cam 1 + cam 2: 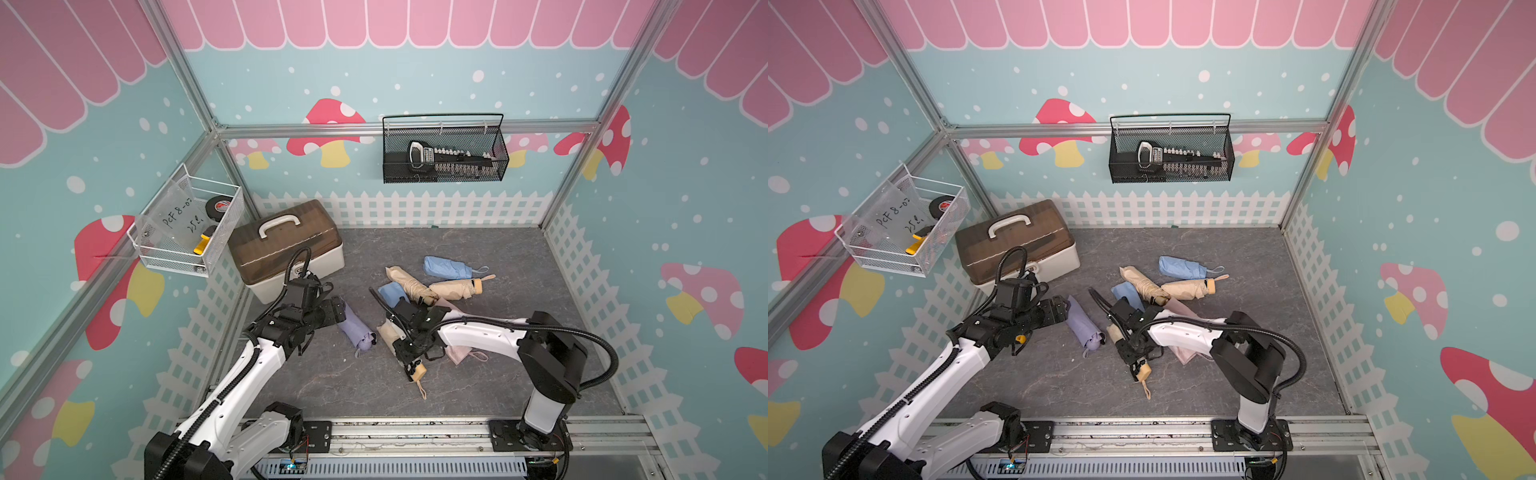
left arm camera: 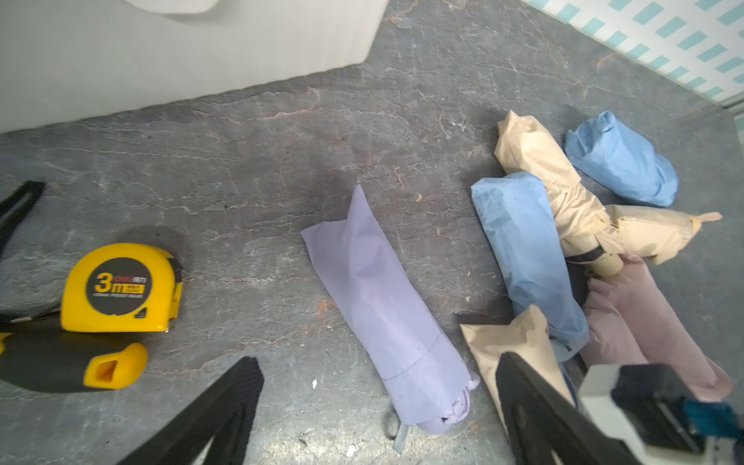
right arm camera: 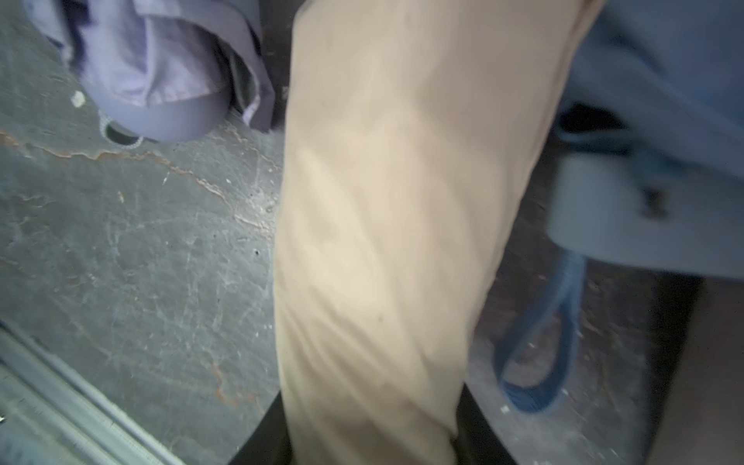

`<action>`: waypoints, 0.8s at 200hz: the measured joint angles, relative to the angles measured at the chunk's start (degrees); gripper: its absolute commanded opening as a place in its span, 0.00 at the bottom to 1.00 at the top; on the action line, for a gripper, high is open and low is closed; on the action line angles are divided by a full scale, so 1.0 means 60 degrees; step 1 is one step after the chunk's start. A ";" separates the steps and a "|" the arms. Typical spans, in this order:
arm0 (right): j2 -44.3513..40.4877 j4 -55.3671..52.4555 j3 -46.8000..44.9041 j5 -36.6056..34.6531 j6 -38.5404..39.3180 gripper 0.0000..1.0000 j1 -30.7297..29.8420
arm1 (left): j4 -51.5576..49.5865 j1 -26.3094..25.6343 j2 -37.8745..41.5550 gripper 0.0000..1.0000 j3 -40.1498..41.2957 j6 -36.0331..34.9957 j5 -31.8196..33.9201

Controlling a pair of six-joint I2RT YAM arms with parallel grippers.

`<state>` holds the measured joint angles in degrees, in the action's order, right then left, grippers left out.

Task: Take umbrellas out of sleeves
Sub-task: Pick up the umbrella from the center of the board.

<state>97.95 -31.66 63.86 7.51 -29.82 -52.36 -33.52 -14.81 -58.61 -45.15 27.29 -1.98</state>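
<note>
My right gripper [image 1: 411, 365] [image 3: 370, 422] is shut on a beige umbrella [image 3: 386, 241], both jaws pressed against its fabric. Its stubby handle [image 1: 419, 371] and wrist loop stick out past the jaws, and its far end lies in a beige sleeve [image 1: 387, 332] [image 2: 511, 346]. A lilac umbrella in its lilac sleeve [image 1: 355, 328] [image 2: 386, 306] lies beside it, with its handle end showing. My left gripper [image 1: 334, 309] [image 2: 378, 366] hangs open over that lilac sleeve. Blue [image 1: 446, 267], beige [image 1: 453, 289] and pink [image 1: 461, 353] ones lie piled behind my right arm.
A brown-lidded toolbox [image 1: 286, 249] stands at the back left. A yellow tape measure [image 2: 120, 288] and a yellow-tipped black tool [image 2: 60, 362] lie on the grey floor near my left arm. Wire baskets [image 1: 444, 149] [image 1: 191, 224] hang on the walls.
</note>
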 measured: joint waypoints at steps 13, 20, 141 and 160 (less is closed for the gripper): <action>-0.0809 -0.0015 -0.0186 0.0852 0.0051 0.31 0.0692 | 0.0280 0.0036 -0.0164 0.91 -0.0142 0.0168 -0.0645; -0.1209 0.0036 -0.0178 0.1315 0.0091 0.31 0.1093 | 0.0466 0.0062 -0.0302 0.91 -0.0259 0.0266 -0.1045; -0.1002 0.0379 0.2830 0.5701 0.0219 0.31 0.2353 | 0.3060 -0.0291 -0.3217 0.90 -0.3249 0.2025 -0.6521; -0.0823 0.0390 0.2929 0.5701 0.0211 0.31 0.2353 | 0.3049 -0.0321 -0.3220 0.86 -0.3217 0.2076 -0.6798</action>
<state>93.01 -29.32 81.43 41.71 -28.56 -38.24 -15.22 -16.73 -77.93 -64.45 39.75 -42.76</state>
